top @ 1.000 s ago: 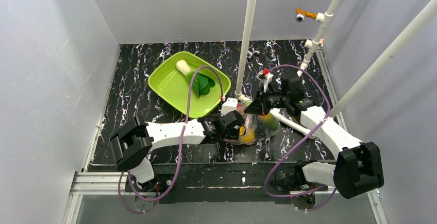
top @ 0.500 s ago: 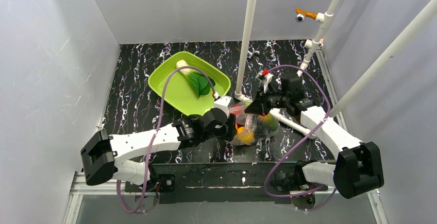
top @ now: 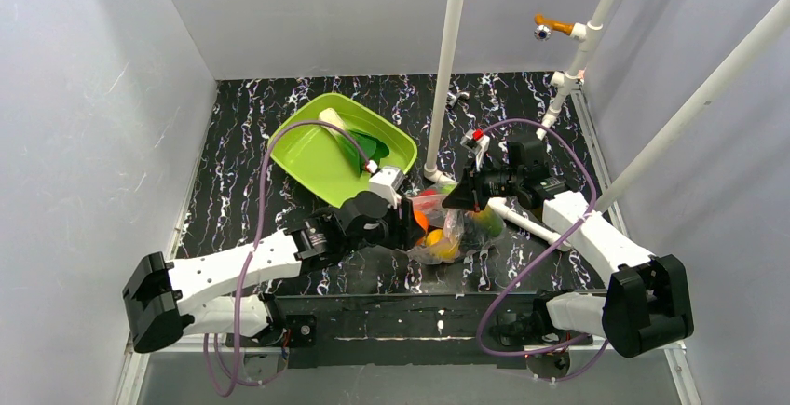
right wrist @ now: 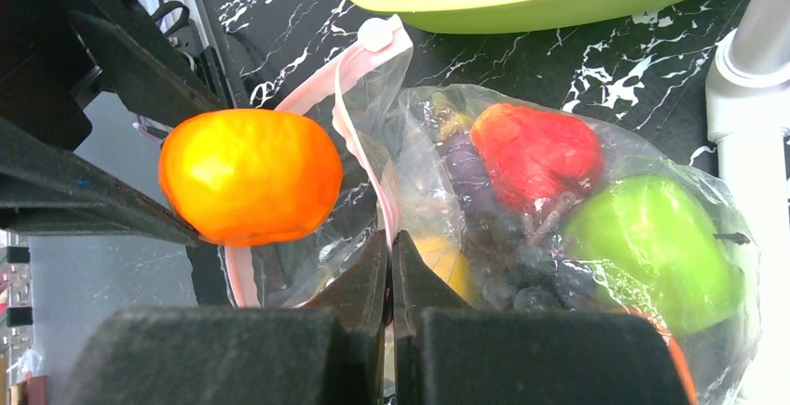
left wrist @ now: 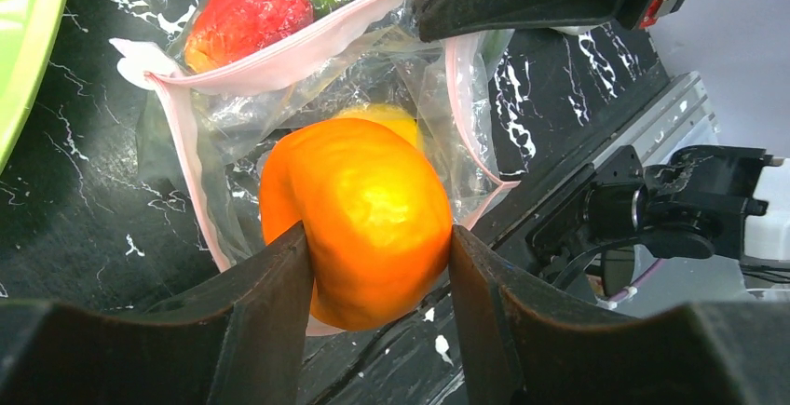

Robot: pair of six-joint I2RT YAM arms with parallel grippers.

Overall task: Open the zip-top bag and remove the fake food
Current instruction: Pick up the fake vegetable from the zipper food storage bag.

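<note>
Now left gripper (left wrist: 379,237), jaws half-spread, is clamping the orange (left wrist: 363,182) just outside the zip-top bag (right wrist: 373,70) mouth while right gripper (right wrist: 389,242), fully closed, is pinching its rim; next probably carrying it over to green tray (top: 307,158).

Twin desk-mounted arms: the left arm (top: 233,270) and the right arm (top: 596,237) both wear smooth white shells between bulky black joint housings. A thin purple cable (top: 265,168) runs along each. A white camera block (top: 387,182) with a red dot sits behind the left claw (left wrist: 377,265). The right claw (right wrist: 391,270) shares its flat, matte-black fingers.
</note>
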